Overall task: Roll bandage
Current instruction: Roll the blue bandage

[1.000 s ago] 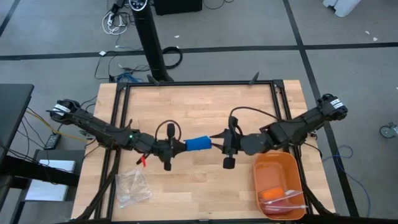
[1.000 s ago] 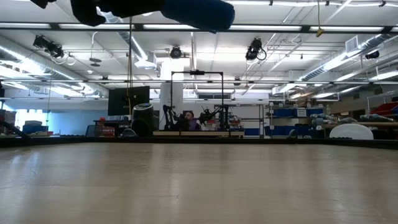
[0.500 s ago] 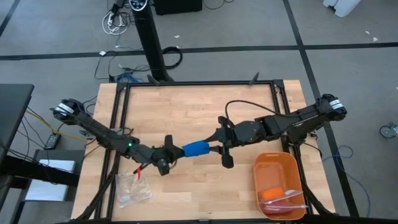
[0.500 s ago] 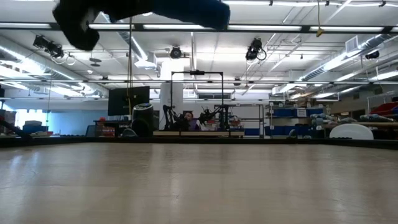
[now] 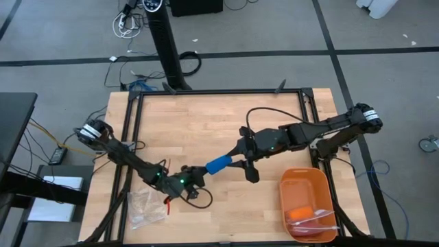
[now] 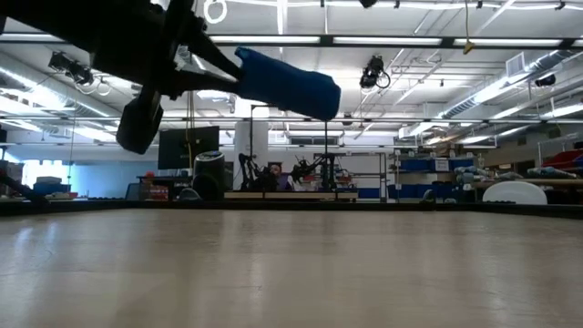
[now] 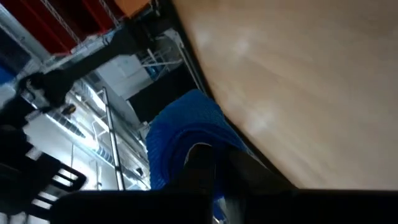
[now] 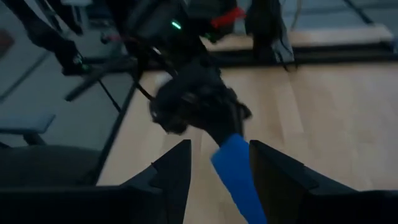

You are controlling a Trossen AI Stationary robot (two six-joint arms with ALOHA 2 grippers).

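Above the table | bandage (image 5: 218,165) between both grippers | left gripper (image 5: 195,174) jaws clamped on it | right gripper (image 5: 234,162) jaws parted around it

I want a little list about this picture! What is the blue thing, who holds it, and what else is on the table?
blue thing: bandage, rolled up, lifted above the table
left gripper: shut on one end of the bandage
right gripper: fingers open, one on each side of the bandage
tray: orange, at the table's right front
bag: clear plastic, at the left front
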